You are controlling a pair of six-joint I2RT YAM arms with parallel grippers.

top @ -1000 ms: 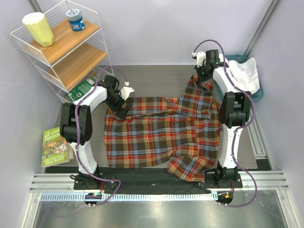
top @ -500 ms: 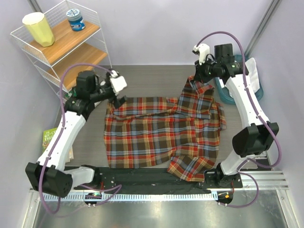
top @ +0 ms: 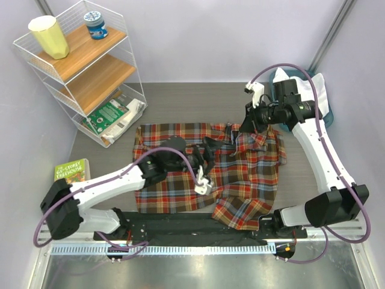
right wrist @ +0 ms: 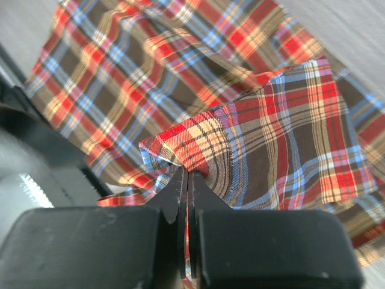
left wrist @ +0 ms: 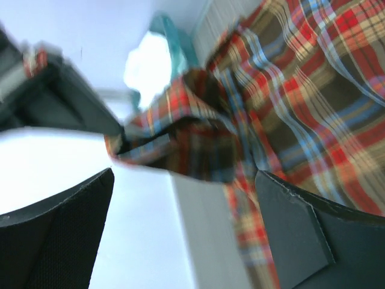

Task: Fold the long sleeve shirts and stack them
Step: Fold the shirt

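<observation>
Plaid shirt point(top: 180, 174): red, orange, brown and dark green flannel, spread across the middle of the bench, between the two arms. Its left part lies flat. Its right part is bunched and partly lifted, and one flap lies at the near edge by the right arm's base.
White shirt point(top: 311, 90): plain cloth heaped at the far right corner, draped over the teal basket, well apart from the plaid shirt.
Right claw point(top: 243, 127): fingers pressed together, clamped on a raised fold of the plaid shirt at its far right part. The wrist view shows the cloth pinched between the tips and peaking above them.
Left claw point(top: 204, 149): fingers spread wide apart, gripping nothing. It is raised over the middle of the plaid shirt and faces right toward the lifted fold. Whether its fingers touch the cloth cannot be told.
Bench point(top: 186, 102): grey surface, bare along the far side of the plaid shirt.
Teal basket point(top: 327, 114): far right, behind the right arm, mostly covered by the white shirt.
Wire shelf point(top: 133, 72): white rack at the far left with wooden boards.
Yellow cup point(top: 48, 36): top board, left.
Blue jar point(top: 95, 24): top board, right of the cup.
Green packet point(top: 108, 114): lowest tier of the shelf.
Green book point(top: 72, 170): flat at the left, near the left arm.
</observation>
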